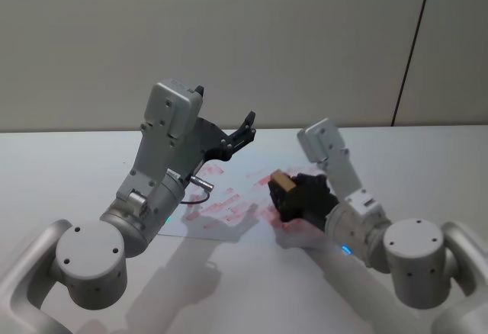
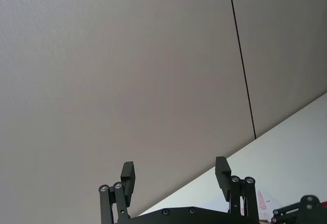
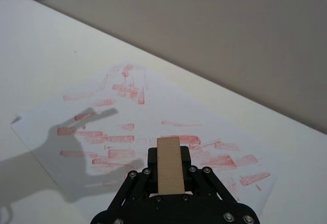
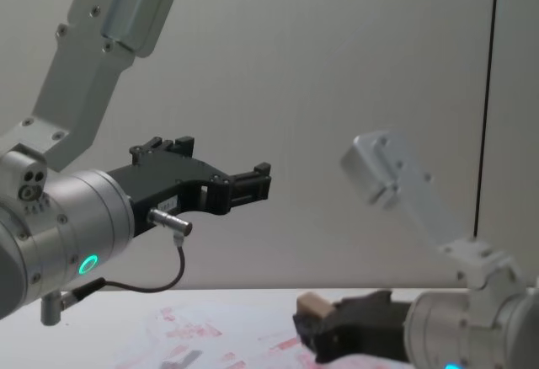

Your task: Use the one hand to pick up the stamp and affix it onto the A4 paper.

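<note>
Now, right gripper (image 3: pixel 169 155): clamped on the stamp (image 3: pixel 169 169), a finger on either side.
Stamp: low over the right part of the A4 paper (image 3: pixel 148 119) — contact unclear.
A4 paper: flat on the white table (image 1: pixel 69 166), covered in red prints.
Left gripper (image 2: pixel 174 169): raised above the paper's left side — fingers spread apart.

A plain grey-beige wall (image 1: pixel 229 29) is running behind a white table (image 1: pixel 46 166). A thin dark vertical seam (image 1: pixel 413 44) is dividing the wall's panels. Light is casting soft shadows (image 1: pixel 202 269) across the tabletop.
</note>
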Available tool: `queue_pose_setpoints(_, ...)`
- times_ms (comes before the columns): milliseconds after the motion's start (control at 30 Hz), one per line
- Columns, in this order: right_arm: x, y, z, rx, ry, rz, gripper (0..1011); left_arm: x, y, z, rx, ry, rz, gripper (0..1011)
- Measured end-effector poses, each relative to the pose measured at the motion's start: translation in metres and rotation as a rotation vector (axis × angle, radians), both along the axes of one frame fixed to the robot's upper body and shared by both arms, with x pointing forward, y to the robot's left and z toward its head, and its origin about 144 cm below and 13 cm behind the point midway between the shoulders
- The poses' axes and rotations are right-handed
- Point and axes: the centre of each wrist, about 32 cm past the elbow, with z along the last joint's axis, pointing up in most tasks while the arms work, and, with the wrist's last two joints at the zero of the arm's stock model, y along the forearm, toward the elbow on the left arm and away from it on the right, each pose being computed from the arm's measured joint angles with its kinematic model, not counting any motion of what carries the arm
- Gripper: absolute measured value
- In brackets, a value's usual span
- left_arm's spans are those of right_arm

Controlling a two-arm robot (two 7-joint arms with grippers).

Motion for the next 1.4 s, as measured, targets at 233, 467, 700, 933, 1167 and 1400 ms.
queue_pose_setpoints(233, 0.001, 0.009, -0.009, -0.036, 0.045, -0.005, 220, 0.000, 0.000, 0.000, 0.000, 0.000, 0.000, 1001)
queue_pose_setpoints(467, 0.000, 0.015, -0.016, -0.057, 0.080, -0.020, 220, 0.000, 0.000, 0.000, 0.000, 0.000, 0.000, 1001)
queue_pose_setpoints(700, -0.001, 0.019, -0.021, -0.070, 0.103, -0.040, 221, 0.000, 0.000, 0.000, 0.000, 0.000, 0.000, 1001)
queue_pose_setpoints(933, 0.000, 0.022, -0.022, -0.064, 0.108, -0.060, 221, 0.000, 0.000, 0.000, 0.000, 0.000, 0.000, 1001)
queue_pose_setpoints(1167, 0.003, 0.022, -0.018, -0.034, 0.095, -0.077, 220, 0.000, 0.000, 0.000, 0.000, 0.000, 0.000, 1001)
queue_pose_setpoints(1400, 0.005, 0.020, -0.005, 0.027, 0.058, -0.098, 221, 0.000, 0.000, 0.000, 0.000, 0.000, 0.000, 1002)
